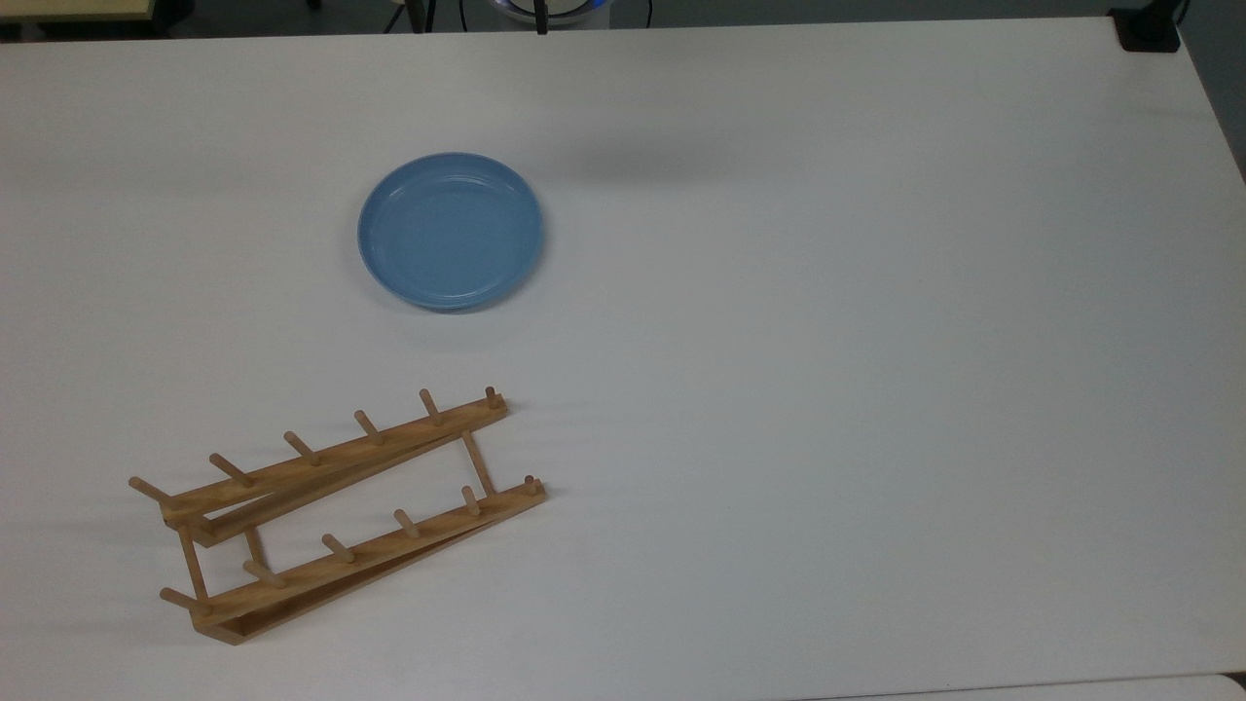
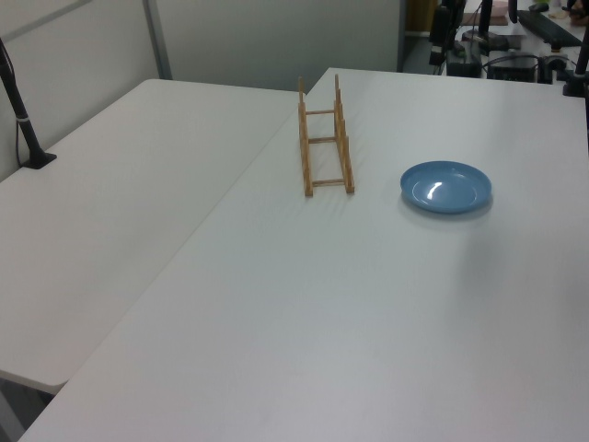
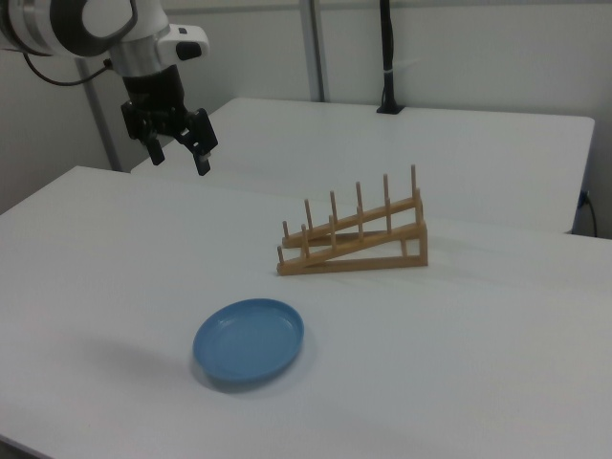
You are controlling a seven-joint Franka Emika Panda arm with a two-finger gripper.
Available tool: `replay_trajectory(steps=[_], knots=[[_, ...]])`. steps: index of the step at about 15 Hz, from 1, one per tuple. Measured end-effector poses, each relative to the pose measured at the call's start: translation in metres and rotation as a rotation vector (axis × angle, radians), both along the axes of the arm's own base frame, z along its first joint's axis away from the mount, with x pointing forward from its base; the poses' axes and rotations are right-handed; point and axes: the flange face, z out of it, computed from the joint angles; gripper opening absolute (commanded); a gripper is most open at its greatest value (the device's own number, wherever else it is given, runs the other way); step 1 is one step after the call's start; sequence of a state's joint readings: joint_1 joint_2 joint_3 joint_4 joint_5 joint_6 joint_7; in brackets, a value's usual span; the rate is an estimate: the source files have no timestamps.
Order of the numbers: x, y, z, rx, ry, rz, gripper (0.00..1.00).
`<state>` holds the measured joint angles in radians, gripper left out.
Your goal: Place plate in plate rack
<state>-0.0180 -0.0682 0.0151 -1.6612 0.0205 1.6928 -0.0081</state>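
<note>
Lying flat on the white bench (image 1: 876, 389), well up, the plate (image 1: 450, 232) sits by itself with bare surface all around it. Its light-blue glaze catches a bright glint in the left view (image 2: 445, 187), and in the right view it rests near the front edge (image 3: 249, 341).

Apart from it stands the rack (image 1: 336, 511), a light wooden frame of two long sloped rails joined by thin crossbars, each rail carrying a row of upright pegs. In the top view the rack lies below the plate and slants up toward the top view's right; in the right view it sits behind the plate (image 3: 354, 239), and in the left view it is to the left view's left of the plate (image 2: 325, 147). No slot holds anything.

High over the bench in the right view, well away from both, the black pincer (image 3: 179, 158) hangs from the white arm (image 3: 86, 24) with its fingers spread and nothing between them.

A second bench (image 2: 120, 203) adjoins the first.
</note>
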Motion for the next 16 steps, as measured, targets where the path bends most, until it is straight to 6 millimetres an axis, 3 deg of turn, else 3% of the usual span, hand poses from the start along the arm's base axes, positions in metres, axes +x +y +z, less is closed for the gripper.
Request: replay_trajectory(steps=[16], knots=[[0.0, -0.0049, 0.0002, 0.002, 0.0, -0.021, 1.0]])
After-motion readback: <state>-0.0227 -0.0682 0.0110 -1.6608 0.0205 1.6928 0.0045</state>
